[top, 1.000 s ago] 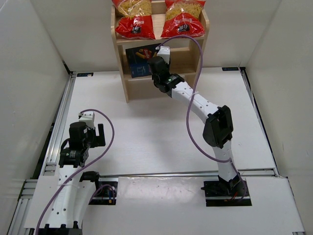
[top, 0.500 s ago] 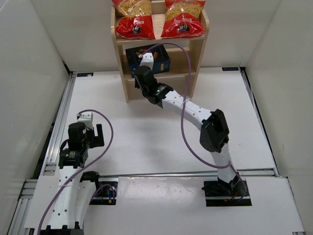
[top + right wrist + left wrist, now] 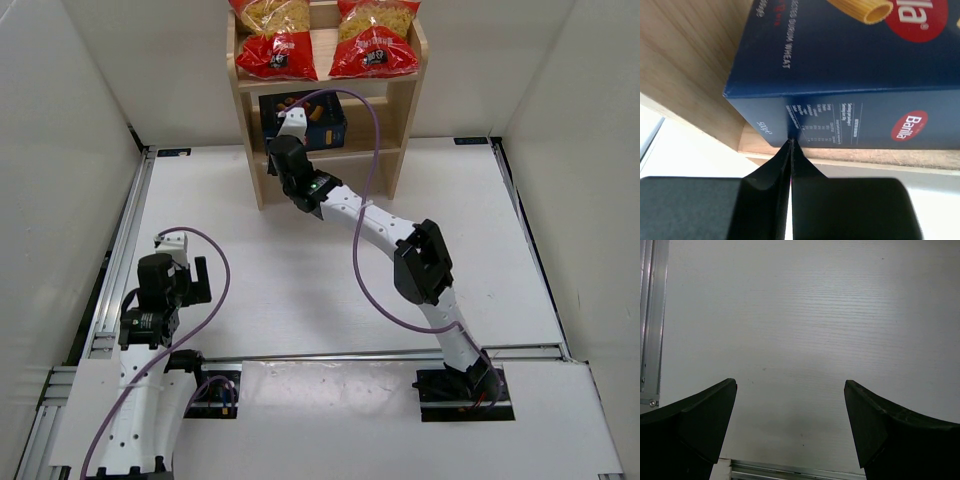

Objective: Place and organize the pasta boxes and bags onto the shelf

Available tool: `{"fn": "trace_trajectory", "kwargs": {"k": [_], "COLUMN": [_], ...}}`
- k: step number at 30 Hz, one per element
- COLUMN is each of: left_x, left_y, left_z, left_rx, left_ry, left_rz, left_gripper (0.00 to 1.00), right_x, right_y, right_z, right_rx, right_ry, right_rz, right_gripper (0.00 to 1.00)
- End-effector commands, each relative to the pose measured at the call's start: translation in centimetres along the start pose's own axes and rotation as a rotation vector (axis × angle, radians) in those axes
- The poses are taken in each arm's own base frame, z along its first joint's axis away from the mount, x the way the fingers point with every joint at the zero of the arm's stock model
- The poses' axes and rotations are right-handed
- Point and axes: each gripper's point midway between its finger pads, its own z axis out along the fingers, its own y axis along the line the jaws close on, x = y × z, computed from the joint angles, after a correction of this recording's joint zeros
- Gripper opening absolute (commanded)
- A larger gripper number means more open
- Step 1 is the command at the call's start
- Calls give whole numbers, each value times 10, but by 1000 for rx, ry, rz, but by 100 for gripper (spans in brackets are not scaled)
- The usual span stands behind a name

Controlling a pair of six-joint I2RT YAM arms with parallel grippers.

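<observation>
The dark blue pasta box (image 3: pixel 322 117) lies on the middle tier of the light wood shelf (image 3: pixel 395 120). Two red bags, one at the left (image 3: pixel 275 42) and one at the right (image 3: pixel 375 40), lie side by side on the top tier. My right gripper (image 3: pixel 289 140) is shut and empty at the shelf's front left. In the right wrist view its closed tips (image 3: pixel 791 143) touch the lower side face of the blue box (image 3: pixel 850 70), close to the shelf's wooden side panel (image 3: pixel 685 65). My left gripper (image 3: pixel 185 280) is open and empty over bare table (image 3: pixel 790 395).
White walls close in the table on the left, right and back. An aluminium rail (image 3: pixel 120 260) runs along the left edge, beside my left arm. The right arm's purple cable (image 3: pixel 365 190) loops in front of the shelf.
My right gripper has moved left along the shelf front. The blue box has gone from tilted to lying square on the middle tier. The left arm has barely shifted.
</observation>
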Motion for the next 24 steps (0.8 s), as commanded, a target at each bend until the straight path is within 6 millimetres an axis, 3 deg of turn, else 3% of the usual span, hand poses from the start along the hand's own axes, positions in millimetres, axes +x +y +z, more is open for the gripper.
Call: {"fn": "trace_trajectory", "kwargs": {"k": [1,3,4,5,6,7,8,9,10,11,12,13,14,15,17,19,23,24], "left_x": [-5,-2,-3,-3,-3,-3,-3,-4,-4,-4,-6,-6,-7,-7,-8,-8,-12,-12], "left_y": [3,5,5,4,4,4,4,2,2,2,1,1,1,1,1,1,3,3], "left_z": [-6,-6,-7,-7,-7,-7,-7,-8,-8,-8,-10,-10,-11,-11,-12,-12,-15,-15], "left_rx": [-14,-21,-21,-12,-12,-12,-12,-3,-3,-3,6,6,6,6,6,6,-1,-1], "left_ry": [-17,-7,-16,-17,-17,-17,-17,-26,-26,-26,-36,-37,-46,-46,-56,-56,-83,-83], "left_rz": [-12,-17,-18,-18,-18,-18,-18,-19,-19,-19,-20,-20,-21,-21,-22,-22,-30,-30], "left_gripper": [100,100,100,100,100,100,100,100,100,100,100,100,100,100,100,100,100,100], "right_x": [-60,-65,-84,-66,-60,-82,-48,-57,-41,-2,13,30,56,69,83,85,55,50], "right_y": [14,22,31,30,43,45,39,42,39,24,6,-11,-37,-82,-134,-207,-328,-337], "right_z": [-17,-37,-61,-70,-89,-117,-127,-158,-170,-181,-206,-216,-227,-246,-267,-297,-341,-348], "right_rx": [-50,-74,-106,-109,-150,-187,-203,-256,-309,-325,-337,-317,-264,-158,17,230,696,711], "right_ry": [-114,-113,-135,-98,-82,-109,-44,-45,10,116,218,302,402,515,627,708,651,642], "right_rz": [49,34,30,-5,-31,-57,-127,-147,-189,-232,-261,-246,-260,-277,-199,-132,128,156], "right_gripper": [1,1,1,1,1,3,6,10,23,31,43,71,81,88,97,100,100,100]}}
